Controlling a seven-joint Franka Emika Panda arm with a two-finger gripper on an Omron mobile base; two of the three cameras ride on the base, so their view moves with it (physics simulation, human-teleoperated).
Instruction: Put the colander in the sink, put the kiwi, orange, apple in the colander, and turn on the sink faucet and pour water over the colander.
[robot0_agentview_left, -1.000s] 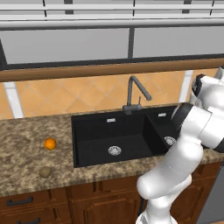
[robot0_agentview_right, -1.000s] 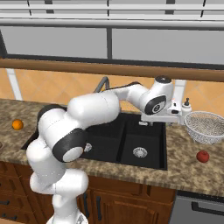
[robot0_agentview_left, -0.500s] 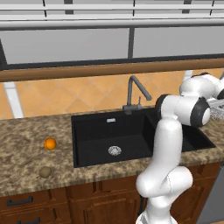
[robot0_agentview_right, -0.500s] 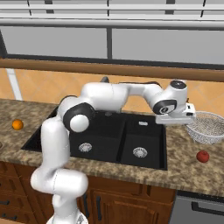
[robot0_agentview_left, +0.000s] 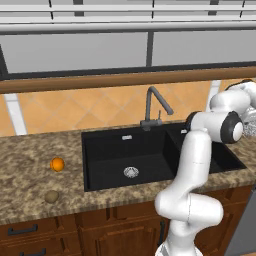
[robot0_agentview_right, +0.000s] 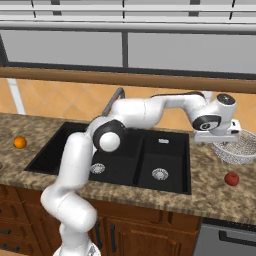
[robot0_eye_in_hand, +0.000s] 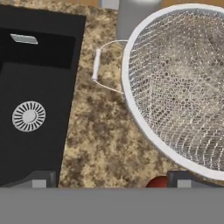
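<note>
Sink (robot0_agentview_right: 125, 150) is the landmark: black double basin set in the speckled granite surface (robot0_agentview_right: 210, 185), round steel drain in each half. Faucet (robot0_agentview_left: 152, 107) stands at the sink's back edge, dark gooseneck w/ angled spout over the basin.

Colander (robot0_agentview_right: 239, 146) sits on the surface just right of the sink, upright, nothing in it. In the hand view its white rim and wire mesh (robot0_eye_in_hand: 183, 83) take up the upper right, w/ one thin wire side handle sticking out toward the sink; a bare strip of granite lies btwn handle and sink edge.

Arm reaches across the sink to its right side; fingers (robot0_agentview_right: 216, 137) hang above the surface right beside the colander's near rim, on the sink side. Fingers (robot0_eye_in_hand: 111, 179) are spread fully wide, holding nothing: one tip shows at the sink's edge, the other near the colander rim, not touching it as far as can be seen.

Apple (robot0_agentview_right: 231, 178) lies on the surface right of the sink, in front of the colander, apart from it. Hand view catches a sliver of red (robot0_eye_in_hand: 156, 182) by one fingertip.

Orange (robot0_agentview_left: 57, 164) rests on the surface left of the sink, well apart from it. Kiwi (robot0_agentview_left: 51, 196) lies left of the sink too, nearer the front edge, just in front of the orange.
</note>
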